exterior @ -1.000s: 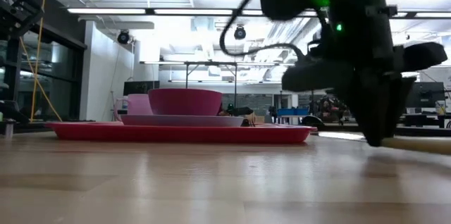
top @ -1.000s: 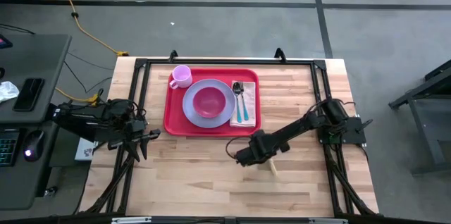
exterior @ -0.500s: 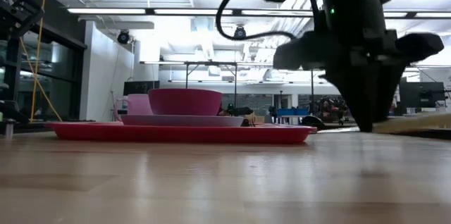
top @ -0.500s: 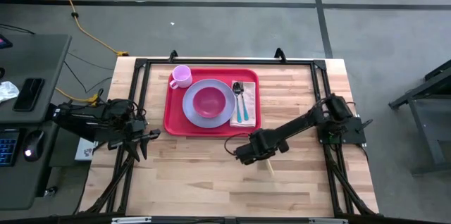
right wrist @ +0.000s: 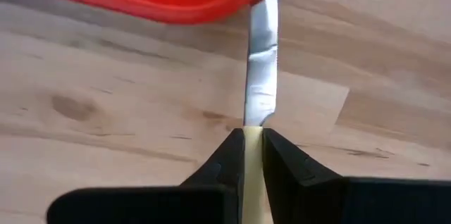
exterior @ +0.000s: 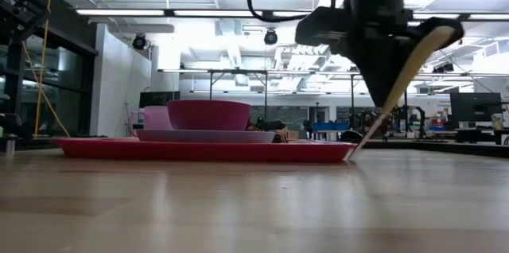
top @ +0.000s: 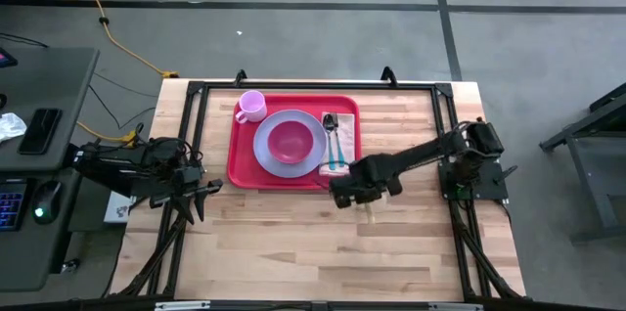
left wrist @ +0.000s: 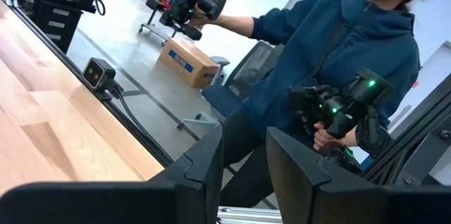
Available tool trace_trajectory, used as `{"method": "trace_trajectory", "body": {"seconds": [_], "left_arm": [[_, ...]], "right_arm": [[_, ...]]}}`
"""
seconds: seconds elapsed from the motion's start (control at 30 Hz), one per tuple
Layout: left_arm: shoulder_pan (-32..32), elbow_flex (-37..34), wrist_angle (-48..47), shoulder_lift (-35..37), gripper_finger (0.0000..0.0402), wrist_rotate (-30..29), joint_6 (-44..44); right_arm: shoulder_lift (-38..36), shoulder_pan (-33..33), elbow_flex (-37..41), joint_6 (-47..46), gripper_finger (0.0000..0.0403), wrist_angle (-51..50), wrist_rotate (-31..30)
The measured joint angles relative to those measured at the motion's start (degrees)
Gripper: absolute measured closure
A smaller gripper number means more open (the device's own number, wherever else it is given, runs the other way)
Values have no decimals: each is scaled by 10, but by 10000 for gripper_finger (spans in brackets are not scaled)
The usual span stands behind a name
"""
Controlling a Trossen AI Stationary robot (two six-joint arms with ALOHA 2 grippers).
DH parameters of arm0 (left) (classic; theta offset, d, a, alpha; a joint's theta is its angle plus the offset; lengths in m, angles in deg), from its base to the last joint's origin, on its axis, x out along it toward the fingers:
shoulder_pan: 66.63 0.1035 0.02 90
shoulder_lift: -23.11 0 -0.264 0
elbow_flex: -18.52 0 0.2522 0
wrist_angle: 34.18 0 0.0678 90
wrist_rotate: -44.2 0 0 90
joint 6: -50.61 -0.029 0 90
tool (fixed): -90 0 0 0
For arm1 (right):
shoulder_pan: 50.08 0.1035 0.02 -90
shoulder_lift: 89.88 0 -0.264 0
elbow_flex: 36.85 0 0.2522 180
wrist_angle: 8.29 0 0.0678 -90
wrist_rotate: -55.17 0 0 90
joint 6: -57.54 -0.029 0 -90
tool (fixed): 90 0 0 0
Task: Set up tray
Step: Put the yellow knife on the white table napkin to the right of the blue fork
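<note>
The red tray [top: 239, 159] lies on the table's far middle and carries a lavender plate [top: 266, 150], a magenta bowl [top: 290, 141], a pink cup [top: 251, 106] and a napkin with spoon and teal fork [top: 335, 145]. My right gripper [top: 362, 199] hovers just off the tray's near right corner, shut on a knife [exterior: 395, 78] with a pale handle and a metal blade [right wrist: 261, 62]. The blade points at the tray's rim [right wrist: 169, 5]. My left gripper [top: 202, 190] waits open at the table's left edge. My right gripper pinches the knife's pale handle [right wrist: 252, 155] between its two fingers, just behind the blade, coming from above and slanting toward the tray. The knife hangs tilted, handle end [exterior: 436, 36] up, blade tip [exterior: 351, 156] down by the tray's corner; whether the tip touches anything I cannot tell.
Bare wooden table spreads over the near half and to the right of the tray. A black frame [top: 196, 96] runs along the table's edges. A person holding control grips [left wrist: 338, 104] shows beyond the table in the left wrist view.
My right gripper has risen and moved toward the far edge, up to the tray's near right corner. The knife, which lay low and nearly level by the table, now slants steeply with its blade tip down and its handle up.
</note>
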Motion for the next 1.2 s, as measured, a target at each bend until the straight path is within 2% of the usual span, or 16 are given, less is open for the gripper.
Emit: {"method": "trace_trajectory", "body": {"seconds": [0.2,0.33,0.47,0.6,0.8,1.03,1.2], "left_arm": [[0,0,0,0,261,0,0],[0,0,0,0,261,0,0],[0,0,0,0,261,0,-1],[0,0,0,0,261,0,-1],[0,0,0,0,261,-1,-3],[0,0,0,0,261,-1,-11],[0,0,0,0,261,-1,-11]], "right_arm": [[-2,-48,0,53,397,5,3],[-2,-50,0,61,398,9,5],[-2,-31,-1,59,384,9,3],[-2,6,-1,15,370,20,1],[4,54,-1,-58,333,107,-17],[55,63,-1,-80,293,118,46],[79,57,-1,-82,280,140,41]]}}
